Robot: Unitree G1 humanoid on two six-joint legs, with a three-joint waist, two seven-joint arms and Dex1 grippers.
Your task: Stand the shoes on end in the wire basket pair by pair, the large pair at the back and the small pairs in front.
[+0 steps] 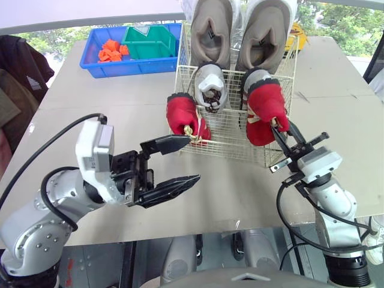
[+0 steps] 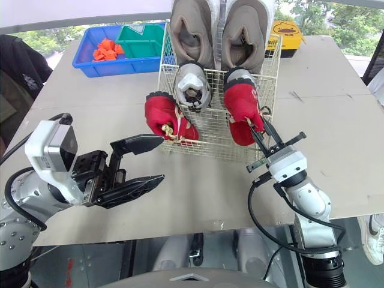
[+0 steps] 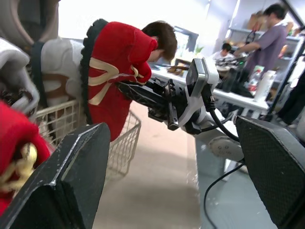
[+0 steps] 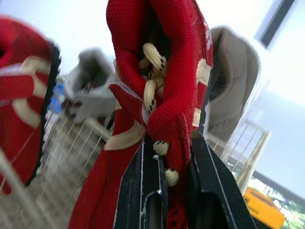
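A wire basket (image 1: 222, 135) stands mid-table with two large taupe shoes (image 1: 215, 30) on end at its back. In front of them sits a small grey shoe (image 1: 211, 84). My right gripper (image 1: 277, 127) is shut on the laces and tongue of a red shoe (image 1: 265, 105), holding it toe-down at the basket's front right; the right wrist view has that red shoe (image 4: 162, 71) between its fingers. A second red shoe (image 1: 183, 114) leans at the front left corner, seemingly inside the wire. Just short of it, my left gripper (image 1: 193, 160) hangs open and empty.
A blue bin (image 1: 102, 67) with orange pieces and a green tray (image 1: 150, 42) sits at the table's far left. A yellow box (image 2: 282, 30) lies behind the basket. Bare table lies in front of the basket, and people work at a bench (image 3: 238, 98) beyond.
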